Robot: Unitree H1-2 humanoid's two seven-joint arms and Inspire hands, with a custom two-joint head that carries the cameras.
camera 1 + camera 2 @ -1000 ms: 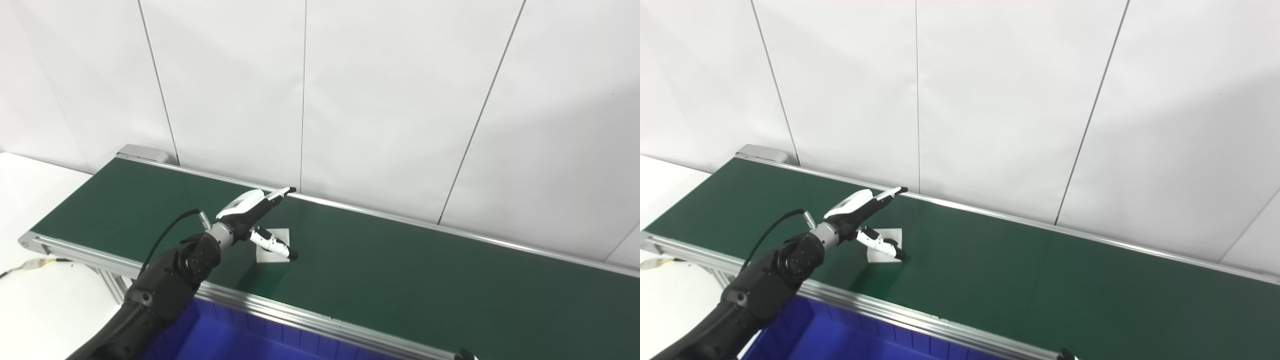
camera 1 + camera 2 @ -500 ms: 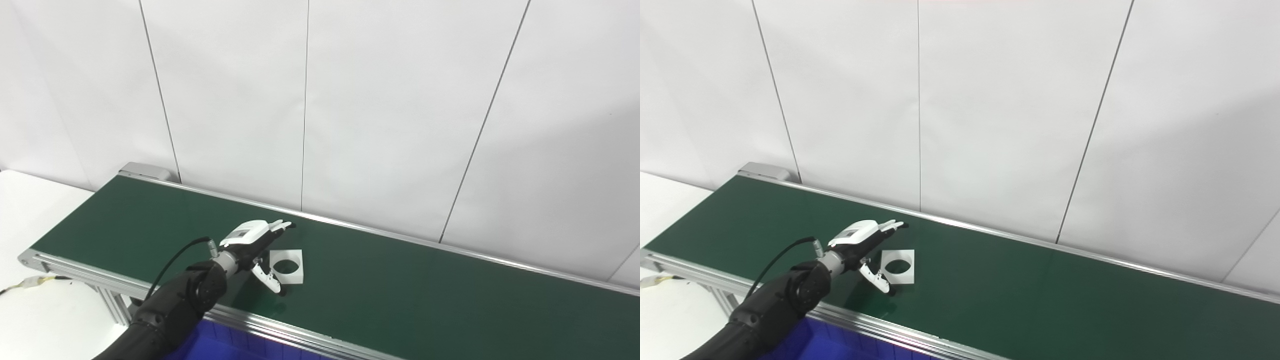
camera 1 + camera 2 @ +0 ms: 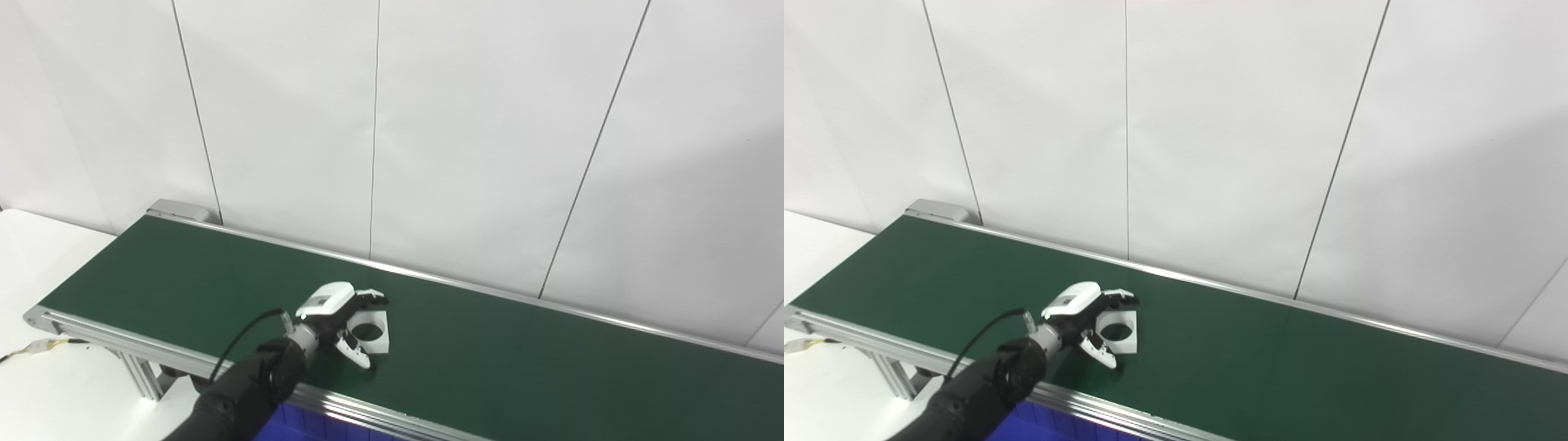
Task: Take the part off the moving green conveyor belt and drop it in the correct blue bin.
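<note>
1. Left robot hand reaches over the near side of the dark green conveyor belt, fingers spread above the far edge of the flat white square plate with a round hole and thumb low at its near edge; the hand is wide and grips nothing yet.
2. The plate lies flat on the belt, towards its near rail and left of the belt's middle, with the hand straddling its left part.
3. Because the belt moves, the hand should travel with the plate while closing, so the two edges stay between fingers and thumb.
4. A thin flat plate offers little edge to catch; my judgement is that the thumb must get low against the belt and under or against the near edge before the squeeze.
5. Closing too early or off-centre could push the plate along or spin it.
6. A sliver of blue plastic bin shows below the belt's near rail.
7. No right robot hand is in view.
</note>
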